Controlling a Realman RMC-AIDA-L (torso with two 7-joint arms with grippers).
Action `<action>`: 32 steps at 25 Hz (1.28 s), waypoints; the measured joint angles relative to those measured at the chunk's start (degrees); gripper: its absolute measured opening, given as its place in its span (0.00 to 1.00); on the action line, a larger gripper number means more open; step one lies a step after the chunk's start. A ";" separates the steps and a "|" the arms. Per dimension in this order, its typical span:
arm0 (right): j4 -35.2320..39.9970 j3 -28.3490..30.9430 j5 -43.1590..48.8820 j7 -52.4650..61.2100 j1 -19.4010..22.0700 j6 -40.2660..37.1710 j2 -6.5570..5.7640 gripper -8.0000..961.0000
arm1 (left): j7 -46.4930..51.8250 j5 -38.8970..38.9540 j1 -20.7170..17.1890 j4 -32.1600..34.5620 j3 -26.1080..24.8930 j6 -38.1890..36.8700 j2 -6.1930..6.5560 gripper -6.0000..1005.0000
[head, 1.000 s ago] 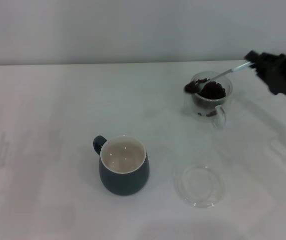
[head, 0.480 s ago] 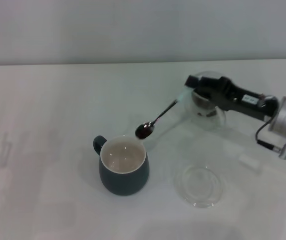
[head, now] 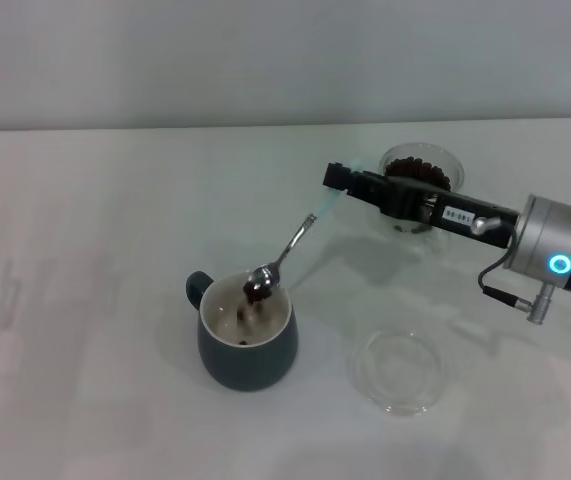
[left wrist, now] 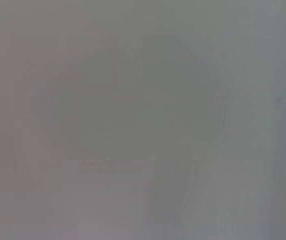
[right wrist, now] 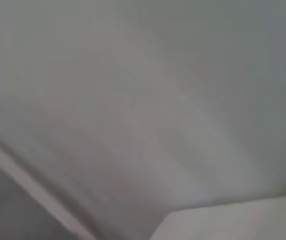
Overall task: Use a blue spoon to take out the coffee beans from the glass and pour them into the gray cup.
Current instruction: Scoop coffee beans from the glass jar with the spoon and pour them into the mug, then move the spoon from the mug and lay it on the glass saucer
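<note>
In the head view my right gripper (head: 340,181) is shut on the pale handle of the blue spoon (head: 287,247). The spoon slopes down to the left, and its metal bowl hangs over the rim of the gray cup (head: 247,336). Coffee beans (head: 254,292) are in the spoon bowl, and a few lie inside the cup. The glass (head: 420,185), with a heap of beans in it, stands behind my right arm at the back right. My left gripper is out of view. The left wrist view shows only blank grey surface; the right one also shows pale edges and a white corner.
A flat clear glass saucer (head: 401,370) lies on the white table (head: 85,250) to the right of the gray cup. My right arm (head: 555,255) reaches in from the right edge, above the table.
My right gripper moved left from over the glass and carried the spoon with its beans to the gray cup. The spoon bowl is now over the cup and beans are inside it.
</note>
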State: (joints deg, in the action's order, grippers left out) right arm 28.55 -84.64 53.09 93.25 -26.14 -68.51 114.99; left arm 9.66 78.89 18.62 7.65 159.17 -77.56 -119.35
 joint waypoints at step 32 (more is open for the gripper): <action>-15.22 13.23 8.35 -4.79 8.10 -13.79 -8.82 0.25 | 0.00 -0.06 2.13 0.14 0.03 4.32 -0.09 0.68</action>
State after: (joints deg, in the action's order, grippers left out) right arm 13.32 -71.42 61.44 88.46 -18.04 -82.30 106.17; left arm 9.67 78.83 20.75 7.79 159.21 -73.24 -119.44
